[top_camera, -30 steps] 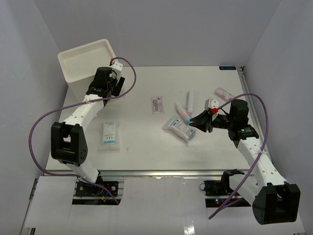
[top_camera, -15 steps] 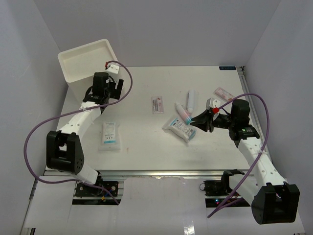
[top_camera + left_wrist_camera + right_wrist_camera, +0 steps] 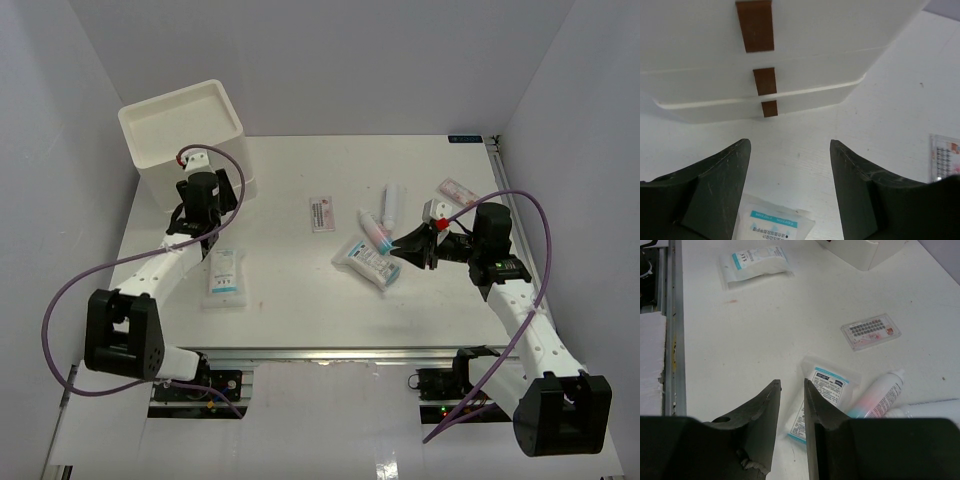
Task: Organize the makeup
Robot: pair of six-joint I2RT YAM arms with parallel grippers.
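**Makeup spread on the tabletop; both tools carry nothing**

Two white tubes lie right of centre. The farther tube (image 3: 392,203) is just beside the nearer tube (image 3: 375,232), which has a pink-and-blue end. That end touches the central sachet pack (image 3: 365,262); whether one pack or two overlapping packs lie there cannot be told. A lone sachet pack (image 3: 224,272) lies well apart on the left.

There are two pink-white flat packets: the centre packet (image 3: 323,213) and the right-edge packet (image 3: 458,189). The sachets carry blue print and the centre packet shows rows of dark marks, but no word can be read.

Right tool (image 3: 792,382): jaws a narrow slit apart, gripping nothing, held near the central sachet pack.

Left tool (image 3: 788,145): jaws wide apart with nothing between them, above the far end of the lone sachet pack. It faces the white drawer box (image 3: 180,125), whose front bears three brown strips (image 3: 755,25).

Bare tabletop (image 3: 290,290) separates the lone sachet pack from the central group. A metal rail (image 3: 330,352) runs along the near edge.
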